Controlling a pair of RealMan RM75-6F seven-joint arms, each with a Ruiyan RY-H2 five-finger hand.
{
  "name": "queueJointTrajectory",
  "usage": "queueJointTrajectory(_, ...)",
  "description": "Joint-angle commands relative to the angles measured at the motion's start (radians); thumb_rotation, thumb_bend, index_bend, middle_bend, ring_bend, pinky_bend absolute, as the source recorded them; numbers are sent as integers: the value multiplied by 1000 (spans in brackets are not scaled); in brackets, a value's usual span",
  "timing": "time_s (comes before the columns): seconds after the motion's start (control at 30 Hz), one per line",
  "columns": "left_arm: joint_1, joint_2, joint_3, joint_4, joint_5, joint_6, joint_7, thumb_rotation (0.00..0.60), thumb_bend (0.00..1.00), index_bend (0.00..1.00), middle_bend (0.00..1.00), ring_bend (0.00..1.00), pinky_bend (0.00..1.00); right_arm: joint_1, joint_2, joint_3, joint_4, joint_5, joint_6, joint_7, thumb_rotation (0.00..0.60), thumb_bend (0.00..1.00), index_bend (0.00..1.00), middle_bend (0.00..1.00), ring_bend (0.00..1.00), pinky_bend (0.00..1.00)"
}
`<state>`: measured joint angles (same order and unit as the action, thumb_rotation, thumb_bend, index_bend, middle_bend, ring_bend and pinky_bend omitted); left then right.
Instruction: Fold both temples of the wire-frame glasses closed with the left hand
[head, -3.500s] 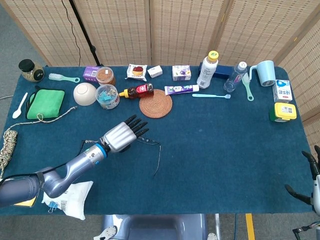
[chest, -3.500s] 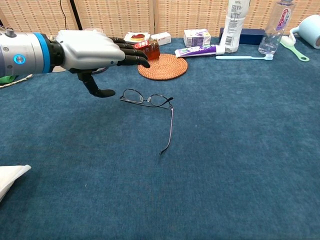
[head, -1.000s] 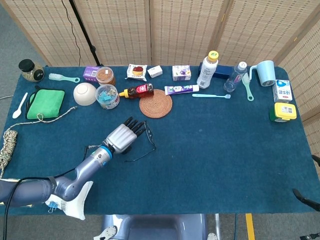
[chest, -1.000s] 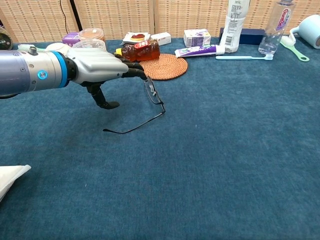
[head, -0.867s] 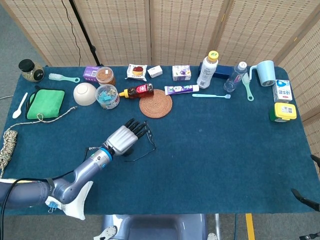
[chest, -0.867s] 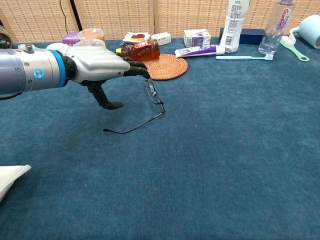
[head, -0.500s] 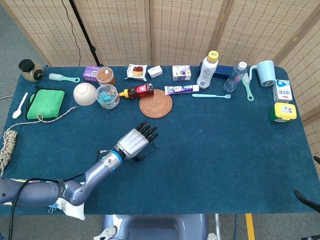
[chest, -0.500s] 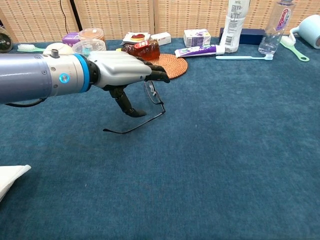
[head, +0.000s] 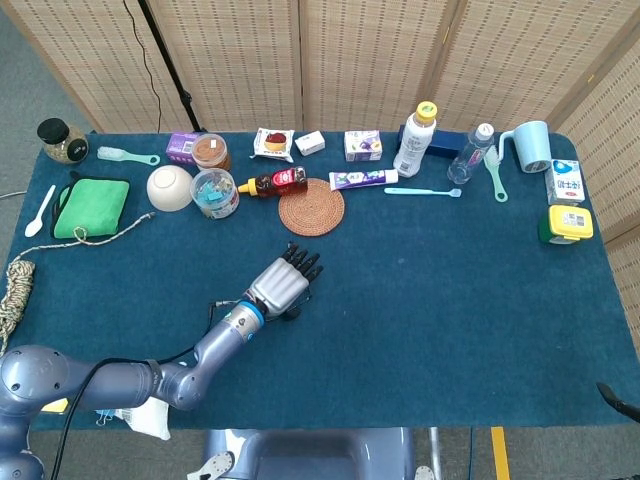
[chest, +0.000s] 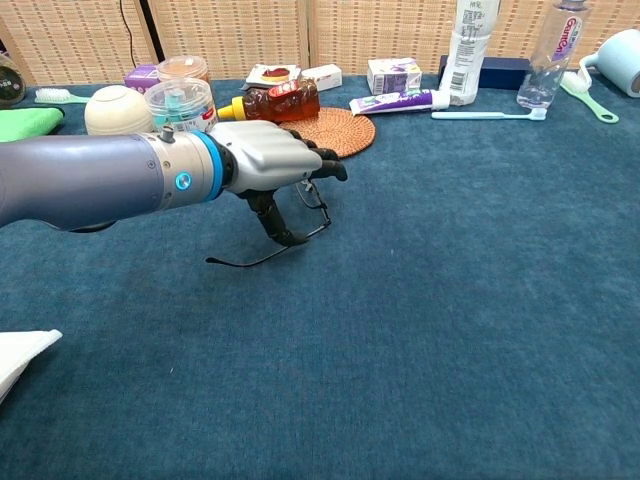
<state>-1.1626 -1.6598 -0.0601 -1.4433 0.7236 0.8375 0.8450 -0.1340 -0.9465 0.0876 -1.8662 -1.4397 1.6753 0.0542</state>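
The robot's left hand (chest: 275, 165) now reaches further to the right than half a second ago and hovers over the thin black wire-frame glasses (chest: 300, 215). Its dark fingers (chest: 325, 168) are stretched flat, holding nothing, and its thumb points down right beside the frame. The glasses stand on the blue table cloth (chest: 450, 300), in front of the round woven coaster (chest: 335, 130). One temple (chest: 245, 260) still lies open toward the left, so I judge that this fold is not done. The right hand barely shows.
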Motion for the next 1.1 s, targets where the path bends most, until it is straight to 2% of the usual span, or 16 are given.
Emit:
queueJointTrajectory(0.03,-1,-1,10,8,-5,8,11,349,296,79,0,0,0,1,-1,0,1,1,-5,4,600,0,146,0,0,2)
queueJointTrajectory(0.47,5,-6,12,-2,-12,30,-2,338,296,79,0,0,0,1,1,0,-4,-3,-5,5,600,0,147,0,0,2)
queueJointTrajectory(1.1,22,-54,31,17,-29,102,62,334,296,87,0,0,0,-6,4,-2,8,-3,-5,27,600,0,148,0,0,2)
